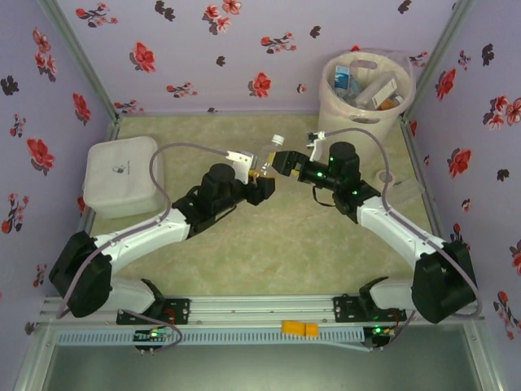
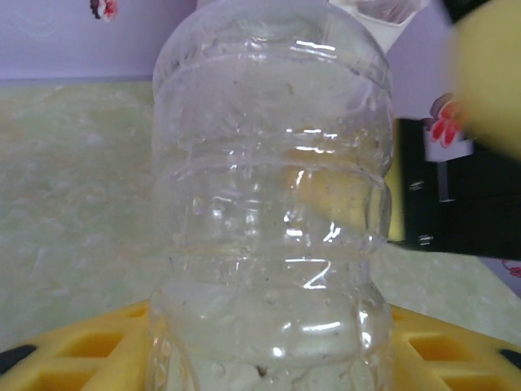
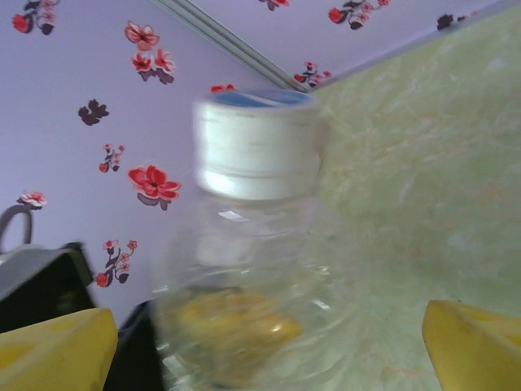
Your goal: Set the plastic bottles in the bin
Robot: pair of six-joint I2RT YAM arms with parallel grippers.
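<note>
1. The left claw (image 1: 261, 173) is seen clamped on a clear bottle (image 1: 269, 153), which is held above the table (image 1: 269, 252), not resting on it.
2. In the left wrist view, the ribbed body of the bottle (image 2: 269, 204) is gripped low down between the yellow fingers (image 2: 89, 350) of that claw, one on each side and touching it.
3. The bottle is tilted away from the left claw, with its white cap (image 1: 278, 140) at the end farthest from the claw.
4. The right claw (image 1: 279, 162) is held with its jaws wide apart, directly facing the left claw, with the bottle between the two claws.
5. In the right wrist view, the yellow fingers (image 3: 57, 346) of the right claw are seen spread to either side of the bottle. The cap (image 3: 256, 142) stands just ahead of them, and a gap is left on each side.
6. The right claw is not touching the bottle.
7. The bin (image 1: 338, 122) stands beyond the right claw, behind it and to its right, well apart from both claws. Several things (image 1: 370, 88) are seen lying inside it.
8. A white box (image 1: 122, 175) sits on the table well to the left of the left claw.
</note>
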